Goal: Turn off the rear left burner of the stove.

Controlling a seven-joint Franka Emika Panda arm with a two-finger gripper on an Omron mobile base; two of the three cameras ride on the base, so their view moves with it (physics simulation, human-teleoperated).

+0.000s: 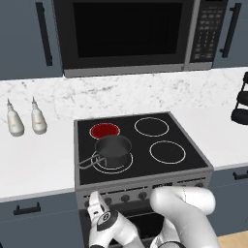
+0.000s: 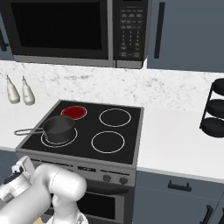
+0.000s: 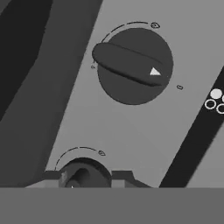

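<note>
The rear left burner (image 1: 105, 130) (image 2: 73, 112) glows solid red on the stove's black glass (image 1: 181, 138) (image 2: 131, 131). My gripper (image 1: 97, 205) (image 2: 19, 173) is low at the left end of the grey knob panel. In the hand view the gripper (image 3: 87, 177) is open, with a fingertip (image 3: 52, 176) on each side of a dark knob (image 3: 83, 168) at the bottom. Whether the tips touch that knob is unclear. A second knob (image 3: 133, 65) with a white pointer sits higher up on the panel.
A dark pot (image 1: 113, 147) (image 2: 58, 125) stands on the front left burner, its handle pointing left. Above hangs the black microwave (image 1: 126, 34). Two white bottles (image 1: 24, 121) stand on the left counter, and a black rack (image 2: 215, 113) on the right one.
</note>
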